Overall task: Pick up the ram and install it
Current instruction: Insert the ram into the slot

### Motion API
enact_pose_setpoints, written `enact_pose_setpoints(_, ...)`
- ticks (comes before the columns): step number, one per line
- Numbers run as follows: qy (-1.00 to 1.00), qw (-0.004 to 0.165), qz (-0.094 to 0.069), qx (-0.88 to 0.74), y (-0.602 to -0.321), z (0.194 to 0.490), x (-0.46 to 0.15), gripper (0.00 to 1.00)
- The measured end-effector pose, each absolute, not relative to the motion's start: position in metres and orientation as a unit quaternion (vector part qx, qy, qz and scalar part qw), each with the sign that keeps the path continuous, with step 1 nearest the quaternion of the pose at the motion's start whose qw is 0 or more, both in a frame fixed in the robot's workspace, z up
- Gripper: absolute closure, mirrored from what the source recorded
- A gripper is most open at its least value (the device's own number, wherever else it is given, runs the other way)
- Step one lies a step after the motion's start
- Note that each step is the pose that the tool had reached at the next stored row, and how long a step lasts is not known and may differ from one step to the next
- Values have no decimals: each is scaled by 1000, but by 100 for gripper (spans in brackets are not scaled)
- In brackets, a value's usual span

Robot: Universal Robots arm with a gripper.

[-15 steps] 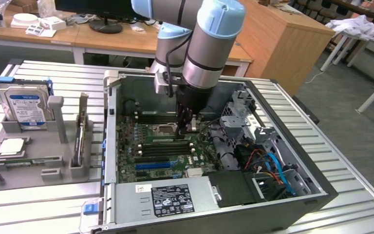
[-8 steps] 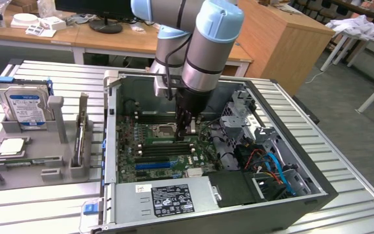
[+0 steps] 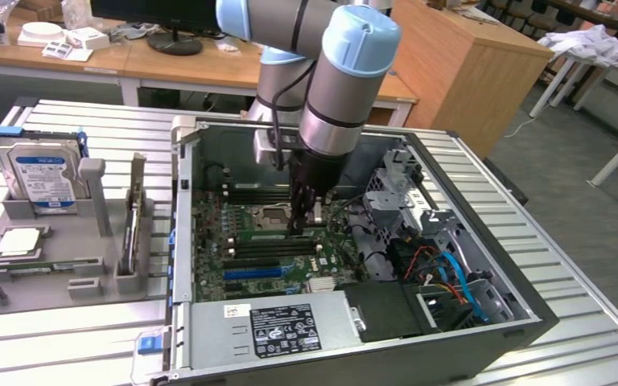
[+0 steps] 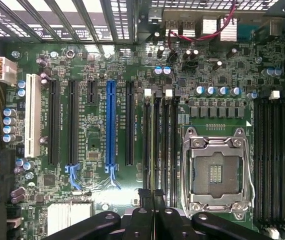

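Up close, my gripper [image 4: 151, 196] is squeezed shut at one end of the ram [image 4: 156, 145], which stands edgewise in a slot [image 4: 156, 102], parallel to its neighbours [image 4: 166, 145]. Case [image 3: 481, 354] sits on a slatted table [image 3: 51, 346], office desks [image 3: 202, 72] behind.

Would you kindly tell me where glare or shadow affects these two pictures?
Exterior view: the ribbed table glares pale, while the motherboard inside the case looks dimmer. Wrist view: the motherboard has patches of glare, the vent grille washes out white, and the gripper is a dark shape.
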State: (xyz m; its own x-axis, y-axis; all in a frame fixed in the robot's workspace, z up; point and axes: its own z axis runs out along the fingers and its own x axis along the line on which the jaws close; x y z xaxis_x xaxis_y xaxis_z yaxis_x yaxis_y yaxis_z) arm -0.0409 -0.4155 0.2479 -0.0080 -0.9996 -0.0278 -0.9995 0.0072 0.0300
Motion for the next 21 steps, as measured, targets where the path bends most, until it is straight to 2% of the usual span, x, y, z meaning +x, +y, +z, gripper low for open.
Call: enact_pose_setpoints(21,-710,1,-20,704,-418,244,-41,88)
